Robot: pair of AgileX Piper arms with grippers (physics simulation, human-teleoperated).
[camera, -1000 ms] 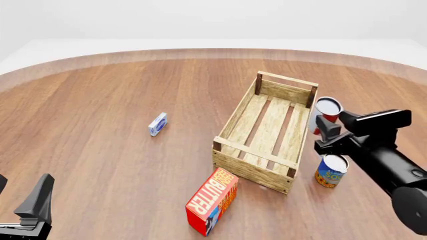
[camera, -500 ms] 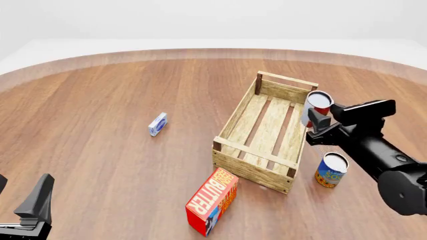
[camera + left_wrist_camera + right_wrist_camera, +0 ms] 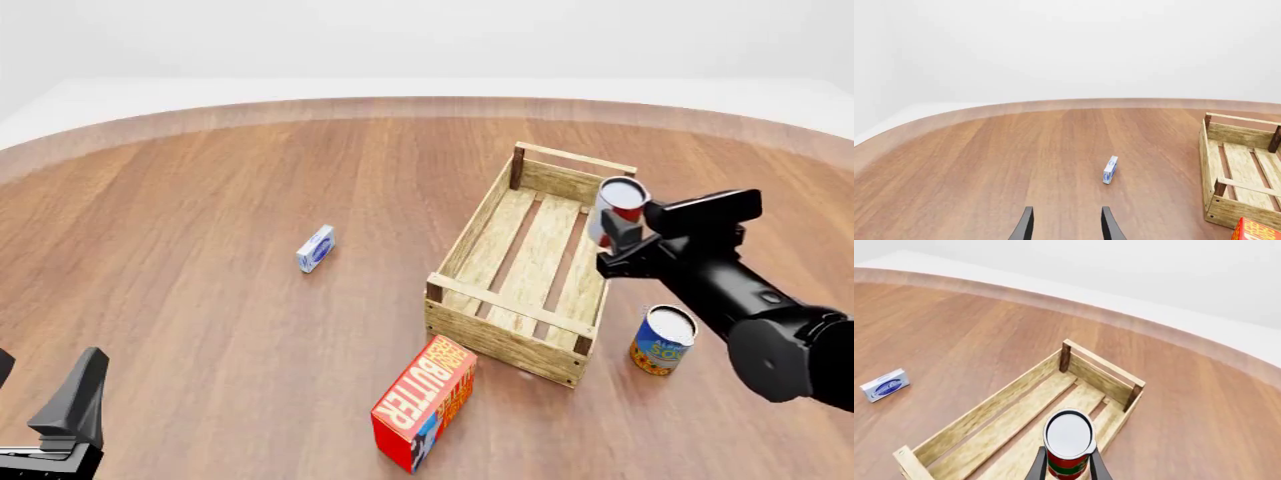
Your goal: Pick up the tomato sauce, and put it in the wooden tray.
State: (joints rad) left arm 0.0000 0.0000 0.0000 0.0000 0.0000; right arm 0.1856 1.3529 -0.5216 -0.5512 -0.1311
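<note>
The right gripper (image 3: 617,237) clenches the small red-and-white tomato sauce can (image 3: 619,203) upright above the light-wood slatted tray's (image 3: 470,238) right rim; left gripper (image 3: 1065,226) released, table open ahead

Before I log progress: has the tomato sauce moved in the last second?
Yes. In the front view the tomato sauce, held by the right gripper, went left, from outside the wooden tray to over its right wall.

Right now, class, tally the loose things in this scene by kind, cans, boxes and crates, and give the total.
Cans: 2, the tomato sauce held by the right gripper and the blue and yellow can.
Boxes: 2, the butter box and the small blue and white box.
Crates: 1, the wooden tray.
Total: 5.
</note>
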